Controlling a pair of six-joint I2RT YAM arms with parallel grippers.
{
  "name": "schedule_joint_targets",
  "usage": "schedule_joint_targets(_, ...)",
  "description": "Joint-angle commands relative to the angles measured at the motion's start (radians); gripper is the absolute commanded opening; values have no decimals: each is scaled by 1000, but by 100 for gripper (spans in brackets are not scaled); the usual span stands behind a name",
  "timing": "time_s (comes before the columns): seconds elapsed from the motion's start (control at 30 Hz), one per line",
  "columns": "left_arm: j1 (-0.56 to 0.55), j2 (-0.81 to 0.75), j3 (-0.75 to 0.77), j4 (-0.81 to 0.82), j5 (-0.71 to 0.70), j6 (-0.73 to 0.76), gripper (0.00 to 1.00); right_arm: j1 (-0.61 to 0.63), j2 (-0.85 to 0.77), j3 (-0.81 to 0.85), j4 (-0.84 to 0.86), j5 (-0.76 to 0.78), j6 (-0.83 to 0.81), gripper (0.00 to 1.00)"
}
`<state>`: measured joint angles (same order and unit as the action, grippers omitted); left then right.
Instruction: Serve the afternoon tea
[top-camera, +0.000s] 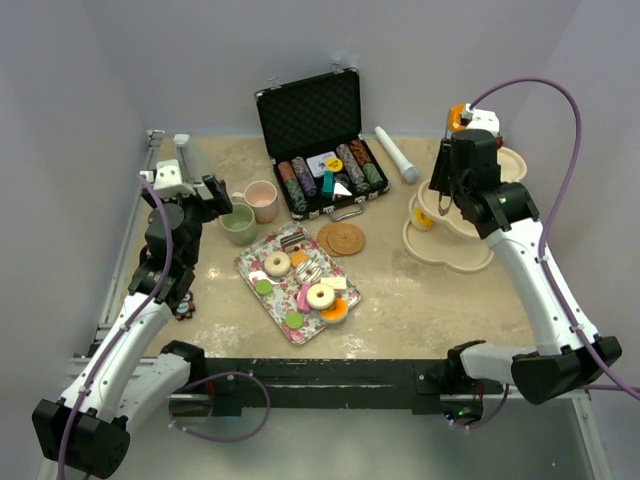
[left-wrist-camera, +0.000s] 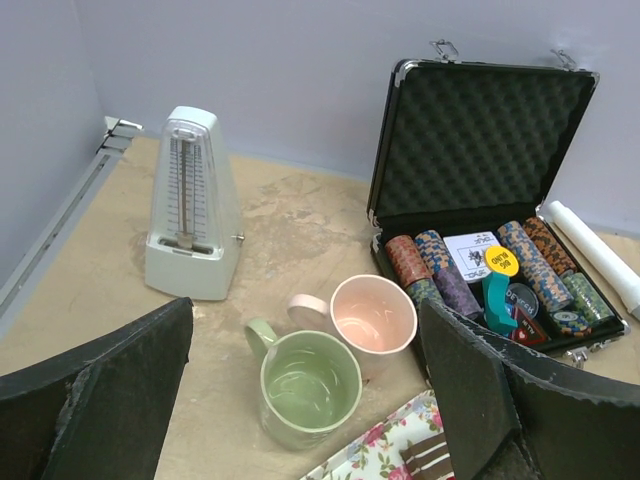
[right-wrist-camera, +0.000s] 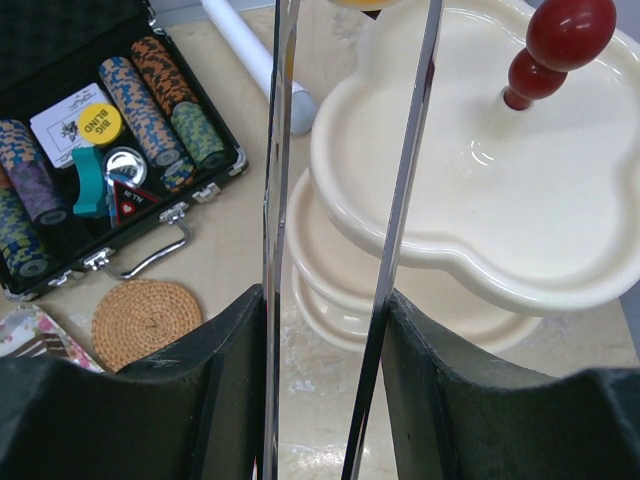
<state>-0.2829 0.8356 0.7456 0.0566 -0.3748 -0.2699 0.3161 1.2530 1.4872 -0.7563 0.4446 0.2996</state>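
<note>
While right gripper (right-wrist-camera: 325, 385) clamps what look like tongs (right-wrist-camera: 275, 200), left gripper (left-wrist-camera: 302, 400) gapes empty. Green cup (left-wrist-camera: 310, 378) is likely rigid and slick; grip its rim.

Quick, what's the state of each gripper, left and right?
Left gripper: open, holding nothing.
Right gripper: closed on thin shiny tongs, over the stand.

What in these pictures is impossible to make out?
Orange treat near the tongs: cut off by the right wrist view's top edge, too small from above to name.
Three-tier stand: top tier hides most of the lower ones in the right wrist view.
Floral tray: cut off by the left wrist view's bottom edge.
</note>
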Motion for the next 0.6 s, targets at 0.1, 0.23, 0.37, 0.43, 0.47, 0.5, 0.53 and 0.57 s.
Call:
schedule_joint_targets(0.1,-2,-9,1,14,-29,-3,100,3,-38,-25,5,51,18,39)
schedule_joint_targets(0.23,-2,-12,1,25,0,17,100,3,-46,-30,-9,59,29,42)
schedule_joint_targets(0.37,-2,-21,-9,48,62,32,100,3,-49,-28,-18,72,30,45)
schedule_joint_targets(0.43,-2,-23,-11,61,109,46,100,3,-46,-33,-23,86,33,46)
schedule_joint_targets(0.47,-4,-24,-14,68,131,50,100,3,-46,-34,-26,94,33,47)
schedule_joint_targets(0.5,-4,-24,-18,78,151,52,100,3,-46,-39,-28,101,33,47)
schedule_joint_targets(0.53,-2,-26,-22,83,158,54,100,3,-46,-41,-29,105,35,47)
schedule_joint_targets(0.57,-2,-24,-20,83,162,52,100,3,-47,-44,-31,106,36,48)
